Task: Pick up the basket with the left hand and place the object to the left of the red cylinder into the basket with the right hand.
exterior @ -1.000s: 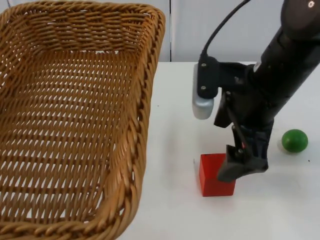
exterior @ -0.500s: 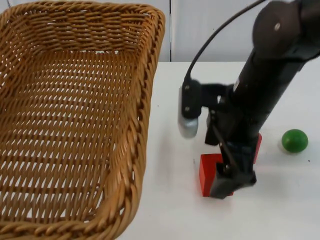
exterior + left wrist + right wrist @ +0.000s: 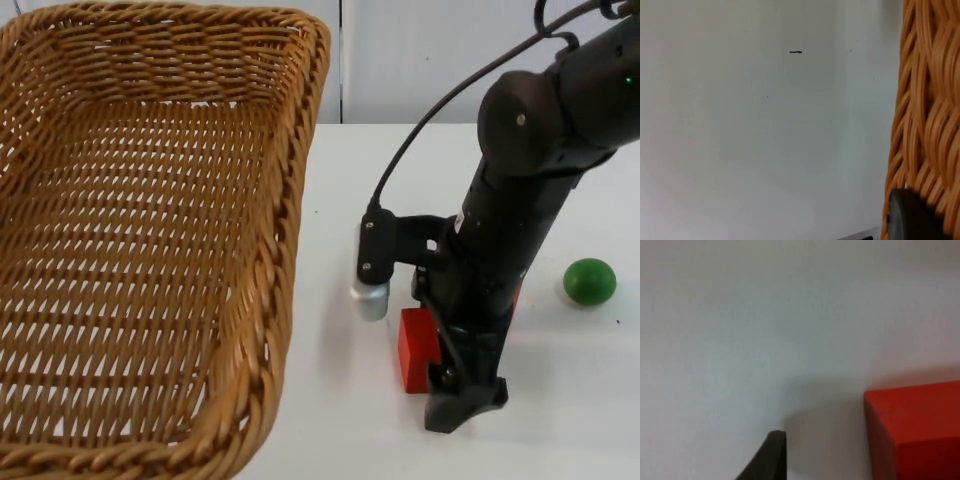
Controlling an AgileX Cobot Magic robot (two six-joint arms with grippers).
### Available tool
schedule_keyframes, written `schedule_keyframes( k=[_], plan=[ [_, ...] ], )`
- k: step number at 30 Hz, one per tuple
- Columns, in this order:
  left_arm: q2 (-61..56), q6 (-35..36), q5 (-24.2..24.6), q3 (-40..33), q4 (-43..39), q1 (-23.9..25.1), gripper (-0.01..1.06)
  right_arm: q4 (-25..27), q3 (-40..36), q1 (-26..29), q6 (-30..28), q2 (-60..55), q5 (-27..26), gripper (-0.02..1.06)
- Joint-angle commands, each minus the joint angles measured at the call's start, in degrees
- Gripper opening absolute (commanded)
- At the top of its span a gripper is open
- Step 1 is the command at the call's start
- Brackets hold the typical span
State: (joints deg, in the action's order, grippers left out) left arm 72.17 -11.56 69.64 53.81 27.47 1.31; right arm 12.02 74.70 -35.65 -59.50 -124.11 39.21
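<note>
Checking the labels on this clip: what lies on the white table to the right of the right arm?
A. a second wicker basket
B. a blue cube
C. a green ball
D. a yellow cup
C: a small round green ball rests on the white table, right of the right arm and apart from the red block.
</note>
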Motion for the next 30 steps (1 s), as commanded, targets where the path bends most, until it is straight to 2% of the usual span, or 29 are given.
schedule_keyframes(
  k=[1,4,6,8,9,13,15,20,21,28,30],
  plan=[
    [-0.69,0.06,0.32,0.07,1.95,-0.1,0.0,-0.21,0.42,-0.39,0.2,0.26,0.0,1.05],
    [-0.69,0.06,0.32,0.07,1.95,-0.1,0.0,-0.09,0.42,-0.39,0.2,0.26,-0.26,1.03],
    [-0.69,0.06,0.32,0.07,1.95,-0.1,0.0,-0.09,0.42,-0.39,0.35,0.26,-0.57,0.95],
    [-0.69,0.06,0.32,0.07,1.95,-0.1,0.0,-0.09,0.42,-0.39,0.66,0.26,-0.95,0.93],
    [-0.69,0.06,0.32,0.07,1.95,-0.1,0.0,-0.09,0.42,-0.39,1.52,0.26,-1.5,0.85],
    [-0.69,0.06,0.32,0.07,1.95,-0.1,0.0,-0.09,0.42,-0.39,1.64,0.26,-1.95,0.7],
    [-0.69,0.06,0.32,0.07,1.95,-0.1,0.0,0.02,0.42,-0.39,1.64,0.26,-1.95,0.67],
    [-0.69,0.06,0.32,0.07,1.95,-0.1,0.0,0.03,0.42,-0.39,1.64,0.26,-2.21,0.42],
    [-0.69,0.06,0.32,0.07,1.95,-0.1,0.0,0.03,0.42,-0.39,1.64,0.26,-2.21,0.42],
    [-0.69,0.06,0.32,0.07,1.95,-0.1,0.0,-0.44,0.42,-0.39,1.64,1.36,-0.98,0.09],
    [-0.69,0.06,0.32,0.07,1.95,-0.1,0.0,-0.44,0.42,-0.39,1.64,1.78,-0.98,0.06]
  ],
)
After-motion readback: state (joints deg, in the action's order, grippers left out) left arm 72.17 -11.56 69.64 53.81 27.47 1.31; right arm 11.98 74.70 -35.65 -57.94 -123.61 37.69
